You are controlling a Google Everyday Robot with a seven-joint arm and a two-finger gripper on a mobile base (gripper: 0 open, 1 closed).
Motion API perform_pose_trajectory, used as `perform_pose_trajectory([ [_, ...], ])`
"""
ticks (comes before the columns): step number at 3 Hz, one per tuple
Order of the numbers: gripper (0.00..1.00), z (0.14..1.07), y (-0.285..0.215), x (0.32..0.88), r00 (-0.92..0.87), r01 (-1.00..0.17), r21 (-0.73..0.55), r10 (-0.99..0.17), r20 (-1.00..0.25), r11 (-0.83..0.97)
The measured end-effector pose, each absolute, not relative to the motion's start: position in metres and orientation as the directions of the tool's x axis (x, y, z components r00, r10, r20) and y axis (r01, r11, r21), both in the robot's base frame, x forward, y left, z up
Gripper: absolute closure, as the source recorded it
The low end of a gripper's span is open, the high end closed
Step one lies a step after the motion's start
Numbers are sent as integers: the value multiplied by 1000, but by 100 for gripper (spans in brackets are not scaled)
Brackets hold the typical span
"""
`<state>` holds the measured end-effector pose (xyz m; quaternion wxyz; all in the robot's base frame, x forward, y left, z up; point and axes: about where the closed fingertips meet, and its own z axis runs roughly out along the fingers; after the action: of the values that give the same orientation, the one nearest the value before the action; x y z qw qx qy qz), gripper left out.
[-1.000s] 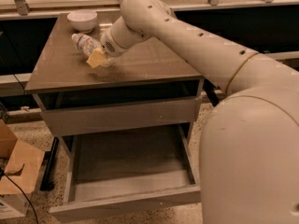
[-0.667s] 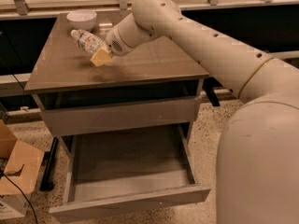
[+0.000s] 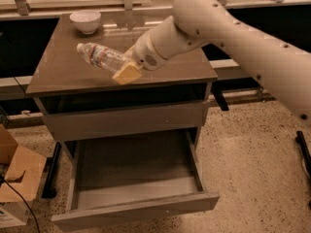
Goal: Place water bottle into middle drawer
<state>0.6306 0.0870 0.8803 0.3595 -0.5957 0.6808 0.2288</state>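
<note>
Camera view shows the gripper (image 3: 127, 73) over the front half of the table (image 3: 63, 76), clamped on the base end of the water bottle (image 3: 103, 58). One yellowish pad shows beneath the bottle, which is tilted with its white cap pointing up and back to the left.

Compared with a second ago, the bottle has shifted away from the bowl (image 3: 85, 21) and toward the table's front edge. The arm (image 3: 209, 18) has swung further right and forward. The bottle appears to be off the table top now, though whether the cap end is fully clear of the surface is hard to tell. I judge that the pick is done and the carry has begun. What remains is to bring the bottle past the front edge, lower it and let it go.

The middle drawer (image 3: 136, 210) stands pulled well out below, and its flat floor is bare with nothing in it. It lies directly below and in front of where the bottle is held, so the way down looks open. The upper drawer front (image 3: 126, 123) is shut.

The bowl sits at the back left of the table, well apart from the gripper, and its inside cannot be made out. A cardboard box (image 3: 17, 183) stands on the floor to the left, with its flaps open.
</note>
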Motion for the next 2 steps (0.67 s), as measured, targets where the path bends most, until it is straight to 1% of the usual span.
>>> perform_pose_trajectory([
  [1, 100, 868, 33, 563, -10, -983, -114, -655, -755, 147],
  [2, 100, 841, -8, 519, -67, -987, -46, -658, -750, 153],
])
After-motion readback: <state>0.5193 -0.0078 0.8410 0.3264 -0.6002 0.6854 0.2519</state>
